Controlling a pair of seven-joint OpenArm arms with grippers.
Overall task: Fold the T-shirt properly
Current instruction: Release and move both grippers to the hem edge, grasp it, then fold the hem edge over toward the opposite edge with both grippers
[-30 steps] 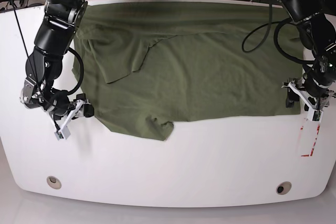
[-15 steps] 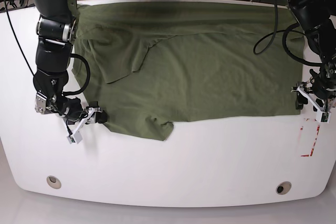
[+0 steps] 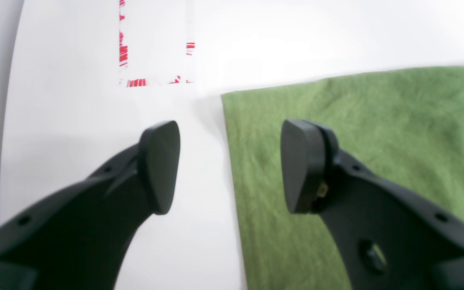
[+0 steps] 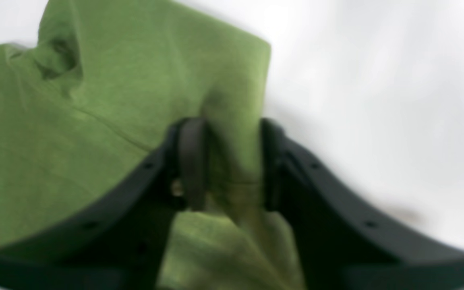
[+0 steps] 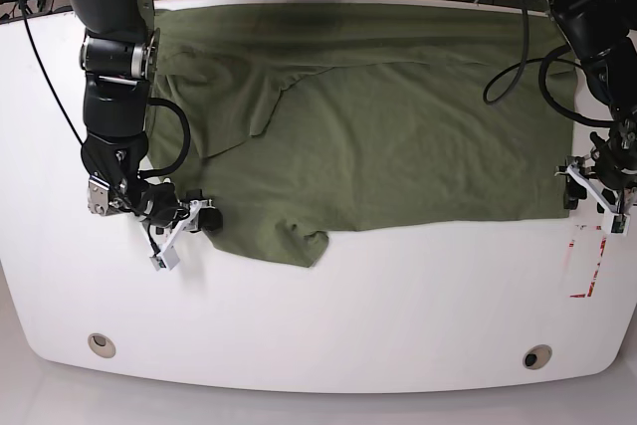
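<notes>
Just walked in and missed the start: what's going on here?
A two-armed robot is folding a T-shirt spread on a white table. The right gripper has a bunched corner of cloth between its fingers, the jaws not fully shut. The left gripper is open, straddling the shirt's opposite edge, holding nothing. No fold is made yet.

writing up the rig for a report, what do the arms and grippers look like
Both arms are matte black with chunky cylindrical segments; the right arm has a silver band at one joint. Black cables loop loosely beside each arm. The left gripper and right gripper have curved black fingers with flat rounded pads. Pale brackets sit at the wrists.
</notes>
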